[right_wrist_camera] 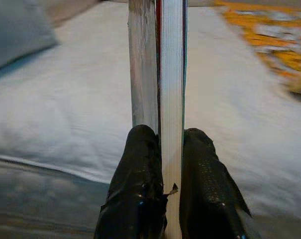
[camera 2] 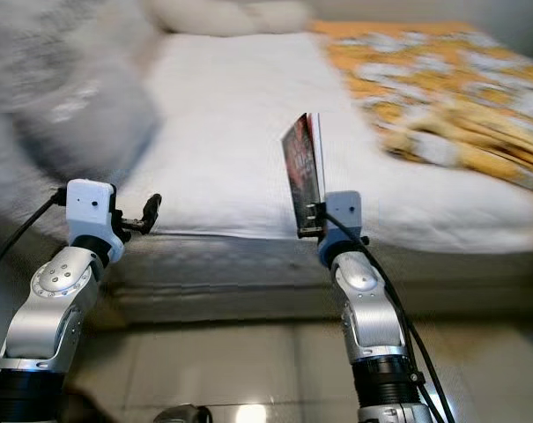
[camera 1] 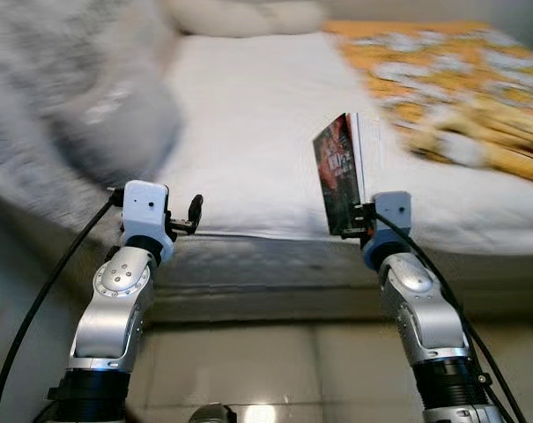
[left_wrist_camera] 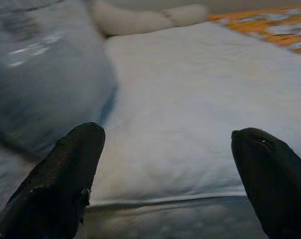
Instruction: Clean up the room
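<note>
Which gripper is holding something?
The right gripper: its fingers clamp an upright book. The left gripper is open and empty.

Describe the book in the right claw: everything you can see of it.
The book is a thin paperback with a glossy dark cover printed in red and a white block of pages. It stands upright on edge, clamped near its lower end between the two black fingers of the right claw, one on each face. It is held in the air above the near edge of the white mattress, touching nothing else. Blur hides the cover's lettering.
</note>
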